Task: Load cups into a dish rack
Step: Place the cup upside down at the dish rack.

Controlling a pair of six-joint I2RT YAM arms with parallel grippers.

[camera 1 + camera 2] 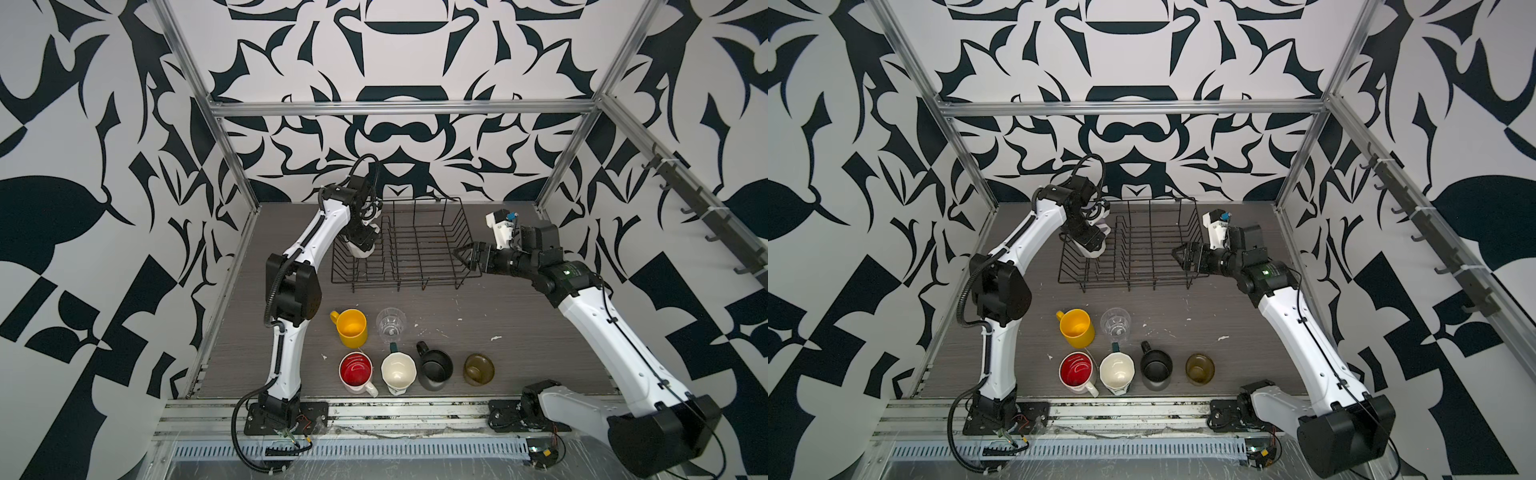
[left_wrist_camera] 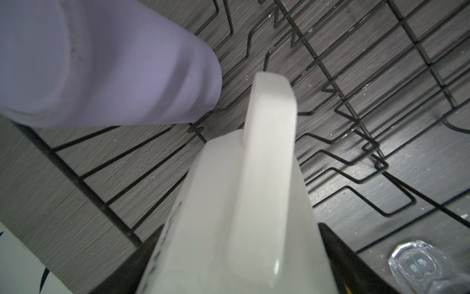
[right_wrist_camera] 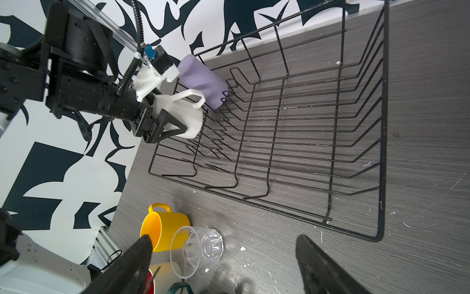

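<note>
Left fingers (image 3: 182,128) grip the white faceted mug (image 3: 190,119), tilted at the dish rack (image 3: 383,127) end beside the lilac tumbler (image 3: 201,79), seemingly to seat it. Right fingers (image 3: 318,262) hang spread, empty. The yellow mug (image 1: 352,328) waits on the worktop (image 1: 519,332).

I work in a robotics lab test cell: an aluminium frame (image 1: 395,109) and black-and-white patterned wall panels (image 1: 83,124) enclose the grey tabletop (image 1: 519,324), and my mounts (image 1: 286,415) are bolted to a slotted metal rail (image 1: 415,411) along its near edge.
</note>
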